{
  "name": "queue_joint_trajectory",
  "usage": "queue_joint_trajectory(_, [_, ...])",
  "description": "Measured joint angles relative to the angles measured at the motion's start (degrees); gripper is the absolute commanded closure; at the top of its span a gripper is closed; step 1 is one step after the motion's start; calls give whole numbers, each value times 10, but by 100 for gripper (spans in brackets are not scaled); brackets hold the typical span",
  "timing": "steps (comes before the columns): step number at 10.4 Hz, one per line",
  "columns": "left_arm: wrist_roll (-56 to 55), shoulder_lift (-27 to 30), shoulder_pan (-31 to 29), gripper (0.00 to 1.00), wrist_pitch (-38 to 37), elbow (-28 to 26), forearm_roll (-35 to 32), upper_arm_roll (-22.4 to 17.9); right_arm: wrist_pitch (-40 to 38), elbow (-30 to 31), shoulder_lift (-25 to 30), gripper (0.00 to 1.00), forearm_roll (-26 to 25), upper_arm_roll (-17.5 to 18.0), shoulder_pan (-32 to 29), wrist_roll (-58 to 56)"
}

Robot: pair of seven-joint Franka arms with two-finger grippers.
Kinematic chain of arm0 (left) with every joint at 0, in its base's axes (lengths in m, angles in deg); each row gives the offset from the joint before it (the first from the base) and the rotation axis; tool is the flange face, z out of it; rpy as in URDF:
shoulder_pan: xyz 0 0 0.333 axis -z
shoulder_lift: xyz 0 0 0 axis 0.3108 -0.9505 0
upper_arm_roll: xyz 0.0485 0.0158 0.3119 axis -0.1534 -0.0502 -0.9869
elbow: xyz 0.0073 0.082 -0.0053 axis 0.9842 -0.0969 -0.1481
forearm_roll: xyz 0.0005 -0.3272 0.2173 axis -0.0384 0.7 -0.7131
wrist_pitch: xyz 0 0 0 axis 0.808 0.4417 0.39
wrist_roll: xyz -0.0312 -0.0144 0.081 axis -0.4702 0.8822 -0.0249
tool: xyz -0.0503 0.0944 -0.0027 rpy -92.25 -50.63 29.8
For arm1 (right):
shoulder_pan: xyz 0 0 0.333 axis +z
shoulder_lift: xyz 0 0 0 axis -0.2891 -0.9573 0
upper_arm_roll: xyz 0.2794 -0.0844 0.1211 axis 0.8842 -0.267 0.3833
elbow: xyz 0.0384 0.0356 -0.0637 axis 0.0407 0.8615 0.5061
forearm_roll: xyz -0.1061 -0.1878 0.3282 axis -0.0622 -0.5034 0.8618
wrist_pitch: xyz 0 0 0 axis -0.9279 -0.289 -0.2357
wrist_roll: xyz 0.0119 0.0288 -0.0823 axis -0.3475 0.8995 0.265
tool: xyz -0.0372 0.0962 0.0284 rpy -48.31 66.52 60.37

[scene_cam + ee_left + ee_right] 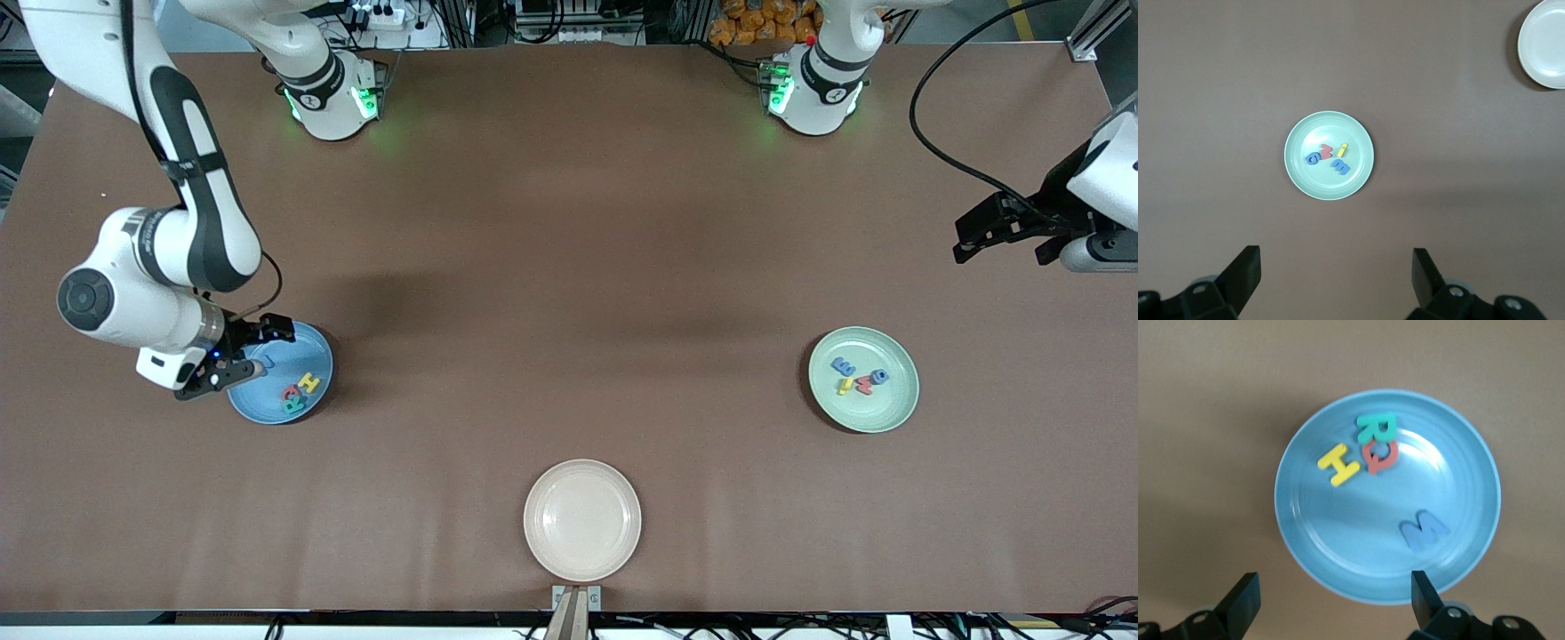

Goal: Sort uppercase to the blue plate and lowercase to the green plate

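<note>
Blue M (1423, 529) on blue plate (1471, 460), beneath jaws

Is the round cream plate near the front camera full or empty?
Empty. The round cream plate shows only its bare inner surface in the front view; no foam letter lies on it.

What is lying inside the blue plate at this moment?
Four letters lie in the blue plate: yellow H, teal R, red Q touching the R, and blue M apart. Front view: the right gripper covers the M.
</note>
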Motion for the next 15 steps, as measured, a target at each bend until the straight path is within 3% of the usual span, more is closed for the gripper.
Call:
queue_joint_trajectory(3, [0, 0, -1, 0, -2, 0, 0, 0, -20, 14, 71, 0, -26, 24, -19, 58])
queue_joint_trajectory(8, [0, -1, -2, 0, -13, -1, 0, 0, -75, -78, 152, 0, -29, 24, -62, 65])
queue_joint_trajectory(13, [0, -1, -2, 0, -13, -1, 0, 0, -256, -221, 166, 0, -31, 26, -62, 156])
queue_joint_trajectory(15, [0, -2, -2, 0, -13, -1, 0, 0, -318, -264, 168, 0, -57, 31, -60, 197])
